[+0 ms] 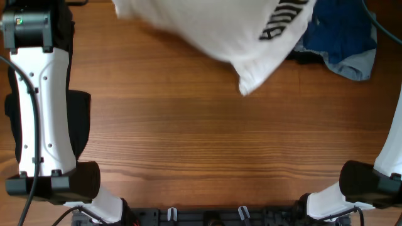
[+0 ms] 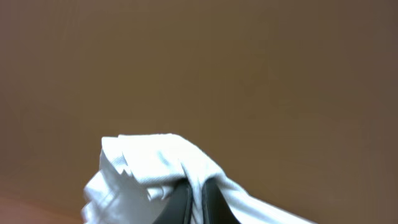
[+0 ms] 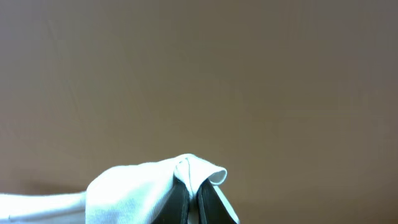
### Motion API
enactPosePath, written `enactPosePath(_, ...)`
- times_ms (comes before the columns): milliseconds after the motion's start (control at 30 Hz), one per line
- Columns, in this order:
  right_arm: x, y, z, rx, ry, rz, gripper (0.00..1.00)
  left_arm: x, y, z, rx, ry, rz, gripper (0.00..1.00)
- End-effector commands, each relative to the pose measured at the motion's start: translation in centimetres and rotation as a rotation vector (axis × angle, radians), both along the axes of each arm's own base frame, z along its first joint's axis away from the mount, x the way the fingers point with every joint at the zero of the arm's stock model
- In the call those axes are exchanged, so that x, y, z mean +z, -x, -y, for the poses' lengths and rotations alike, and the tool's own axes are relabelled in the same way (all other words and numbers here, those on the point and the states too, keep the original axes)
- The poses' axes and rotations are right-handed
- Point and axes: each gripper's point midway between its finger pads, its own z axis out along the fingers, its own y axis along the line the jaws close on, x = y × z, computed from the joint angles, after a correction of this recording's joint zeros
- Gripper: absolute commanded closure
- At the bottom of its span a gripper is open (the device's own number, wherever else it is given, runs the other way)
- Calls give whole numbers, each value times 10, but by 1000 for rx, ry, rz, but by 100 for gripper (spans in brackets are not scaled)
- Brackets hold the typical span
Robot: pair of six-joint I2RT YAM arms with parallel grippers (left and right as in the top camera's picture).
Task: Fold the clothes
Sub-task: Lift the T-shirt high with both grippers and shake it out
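The left gripper (image 2: pixel 198 190) and right gripper (image 3: pixel 194 190) each pinched the shirt (image 1: pixel 207 25), held up far back to spread it.

Desk (image 1: pixel 201 144): one. Arms: two, the left arm (image 1: pixel 38 107) and the right arm (image 1: pixel 377 179). Pincers: two, the left pincer (image 2: pixel 198 186) and the right pincer (image 3: pixel 194 190). Garments counted: four in all, namely one white shirt (image 1: pixel 213 28), one dark-blue garment (image 1: pixel 342 31), one light-blue garment (image 1: pixel 359 64), one black garment (image 1: pixel 78 119).
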Motion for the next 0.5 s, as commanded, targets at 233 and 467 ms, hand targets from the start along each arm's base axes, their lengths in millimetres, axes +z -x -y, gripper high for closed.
enactPosePath(233, -121, -19, -14, 84, 0, -432, 96, -127, 15, -27, 53, -126, -504, 96)
enactPosePath(467, -146, -1, -19, 98, -24, -568, 96, -158, 41, -34, 56, -117, -668, 96)
